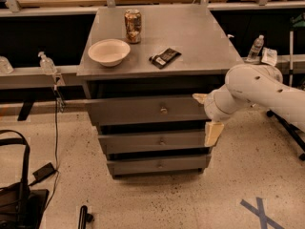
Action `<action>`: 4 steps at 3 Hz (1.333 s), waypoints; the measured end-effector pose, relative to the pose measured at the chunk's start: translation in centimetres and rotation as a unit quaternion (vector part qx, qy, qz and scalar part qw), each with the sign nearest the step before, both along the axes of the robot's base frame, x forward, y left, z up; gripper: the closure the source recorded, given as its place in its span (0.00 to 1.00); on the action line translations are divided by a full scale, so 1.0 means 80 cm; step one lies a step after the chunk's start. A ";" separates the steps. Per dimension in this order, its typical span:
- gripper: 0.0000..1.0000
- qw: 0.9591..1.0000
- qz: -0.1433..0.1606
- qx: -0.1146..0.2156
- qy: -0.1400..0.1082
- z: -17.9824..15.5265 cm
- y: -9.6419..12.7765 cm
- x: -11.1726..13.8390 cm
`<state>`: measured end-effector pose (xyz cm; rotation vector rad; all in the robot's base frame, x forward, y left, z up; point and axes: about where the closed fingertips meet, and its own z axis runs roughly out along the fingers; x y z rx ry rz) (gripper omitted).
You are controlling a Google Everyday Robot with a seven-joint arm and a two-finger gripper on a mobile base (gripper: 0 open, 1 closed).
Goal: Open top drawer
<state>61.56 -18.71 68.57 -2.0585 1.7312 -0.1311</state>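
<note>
At the shut top drawer (143, 111) — its right end — sits the gripper (207, 116).

My gripper (207, 118) covers the top drawer's (133, 111) right end; right of the drawer, my arm (267, 87) runs out of frame.

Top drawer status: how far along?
Not started: the top drawer front sits in line with the two lower fronts. In hand: the gripper is at the drawer's right end, away from the knob. Left: likely pulling it open; none of the box shows.
</note>
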 end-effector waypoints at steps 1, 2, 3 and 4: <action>0.00 1.000 0.014 -0.016 0.010 -0.002 0.003 0.027; 0.00 0.999 0.012 -0.031 0.027 -0.012 0.004 0.066; 0.00 0.998 0.006 -0.038 0.040 -0.024 0.006 0.091; 0.15 0.998 0.001 -0.040 0.050 -0.036 0.008 0.098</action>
